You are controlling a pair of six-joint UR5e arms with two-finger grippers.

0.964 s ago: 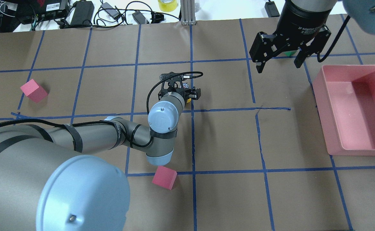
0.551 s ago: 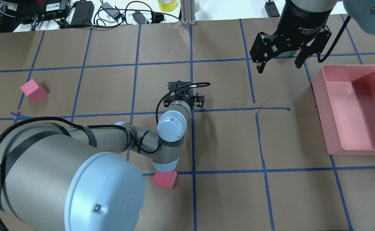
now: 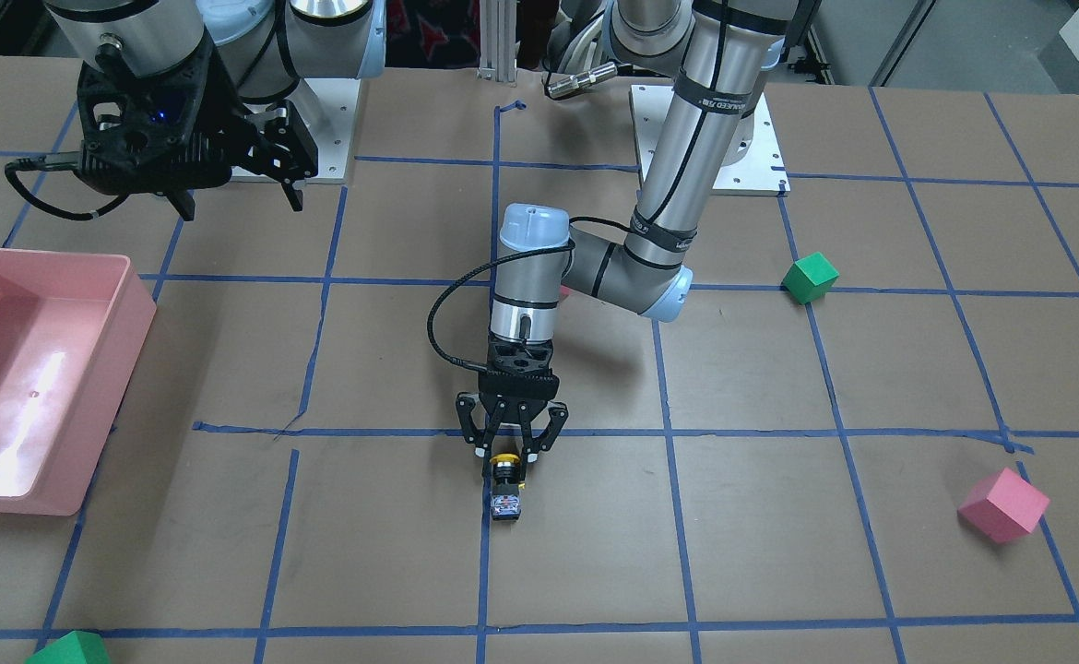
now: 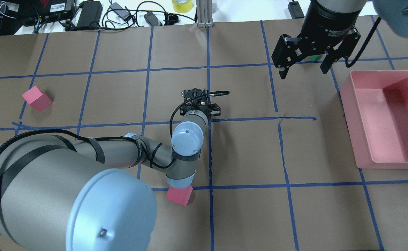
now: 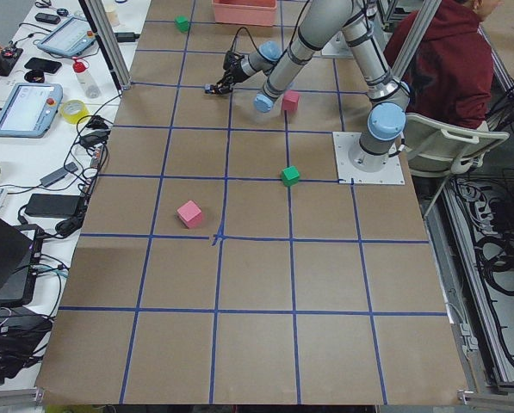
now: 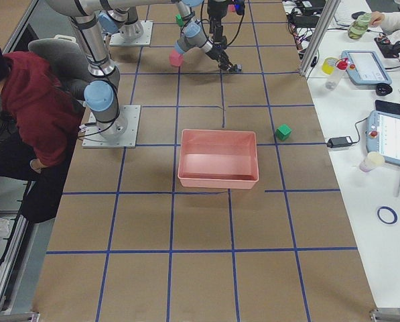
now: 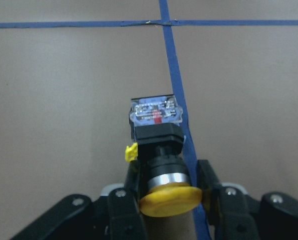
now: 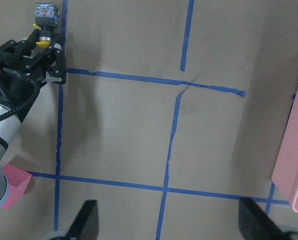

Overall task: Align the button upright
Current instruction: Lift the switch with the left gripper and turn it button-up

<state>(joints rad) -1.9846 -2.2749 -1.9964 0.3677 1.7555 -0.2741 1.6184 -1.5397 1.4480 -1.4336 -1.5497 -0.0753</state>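
The button (image 7: 158, 150) lies on its side on the brown paper, along a blue tape line. Its yellow cap faces my left gripper and its grey-white contact block points away. It also shows in the front view (image 3: 505, 489) and the right wrist view (image 8: 45, 17). My left gripper (image 7: 166, 182) (image 3: 505, 454) is low over the table and shut on the button, with a finger on each side of the cap and black neck. In the overhead view the left gripper (image 4: 200, 108) hides the button. My right gripper (image 4: 303, 71) (image 3: 240, 203) is open, empty and raised at the far right.
A pink bin (image 4: 364, 122) stands at the right edge. Pink cubes lie at the left (image 4: 36, 98) and under the left elbow (image 4: 179, 195). A green cube (image 3: 810, 277) lies near the left arm's base, and another (image 3: 69, 650) lies at the table's far edge.
The left wrist has come down a little. The gripper sits slightly nearer the tape line. The right arm has not moved.
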